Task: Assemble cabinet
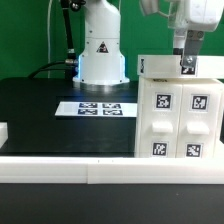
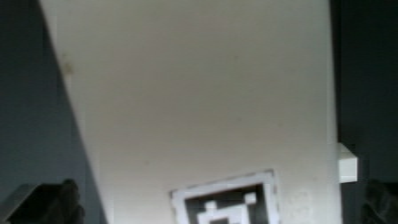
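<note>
The white cabinet point(image 1: 178, 112) stands upright at the exterior view's right, near the table's front edge. Its front shows drawer-like blocks with several black-and-white tags. My gripper point(image 1: 187, 62) comes straight down onto its top edge, beside a small tag point(image 1: 187, 66). In the wrist view a long white cabinet panel point(image 2: 196, 100) fills the space between my two dark fingertips point(image 2: 45, 205). A tag point(image 2: 231, 205) on that panel lies close to them. The jaws stand wide apart, one on each side of the panel, and are not closed on it.
The marker board point(image 1: 98, 107) lies flat on the black table in front of the white robot base point(image 1: 101, 50). A white rail point(image 1: 60, 166) runs along the table's front edge. A small white block point(image 1: 3, 131) sits at the exterior view's left edge.
</note>
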Tool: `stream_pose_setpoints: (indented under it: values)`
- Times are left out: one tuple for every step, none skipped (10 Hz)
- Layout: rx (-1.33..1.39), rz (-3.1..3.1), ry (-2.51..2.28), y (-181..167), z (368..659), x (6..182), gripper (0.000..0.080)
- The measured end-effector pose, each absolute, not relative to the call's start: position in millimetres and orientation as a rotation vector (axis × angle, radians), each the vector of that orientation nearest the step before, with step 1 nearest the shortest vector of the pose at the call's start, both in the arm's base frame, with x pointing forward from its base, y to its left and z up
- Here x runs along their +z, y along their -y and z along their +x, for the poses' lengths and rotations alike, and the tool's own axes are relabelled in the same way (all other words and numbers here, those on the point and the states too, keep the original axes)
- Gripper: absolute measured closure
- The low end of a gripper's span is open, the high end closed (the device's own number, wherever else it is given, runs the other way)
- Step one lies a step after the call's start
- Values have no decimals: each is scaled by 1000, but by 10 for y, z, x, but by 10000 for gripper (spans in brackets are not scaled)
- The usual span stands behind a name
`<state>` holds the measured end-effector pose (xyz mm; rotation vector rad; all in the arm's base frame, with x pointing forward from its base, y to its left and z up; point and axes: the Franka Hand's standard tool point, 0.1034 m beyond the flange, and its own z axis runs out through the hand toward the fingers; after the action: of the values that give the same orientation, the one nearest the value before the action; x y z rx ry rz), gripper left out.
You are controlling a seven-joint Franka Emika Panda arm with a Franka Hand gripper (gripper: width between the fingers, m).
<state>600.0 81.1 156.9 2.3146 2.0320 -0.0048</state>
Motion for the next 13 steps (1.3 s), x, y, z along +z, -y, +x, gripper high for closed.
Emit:
stream_pose_setpoints:
  values:
    - [-6,2324,-2022,-809,5998,1562,124]
    - [-7,2328,-2017,-807,5997,1558,124]
    - [-7,2330,-2015,-804,5998,1558,244]
    - [-7,2330,-2015,-803,5998,1558,240]
    - [-6,2346,-1996,-802,5998,1558,240]
    - [-5,2362,-1977,-801,5998,1558,240]
    - [-5,2362,-1977,-799,5998,1558,240]
    - [-2,2435,-1887,-801,5998,1557,240]
    - [2,2519,-1774,-800,5997,1556,240]
    - [5,2572,-1696,-800,5997,1555,239]
    - [9,2644,-1584,-801,5996,1554,239]
    - [14,2705,-1476,-799,5995,1551,239]
    - [37,2748,-1386,-791,6003,1549,239]
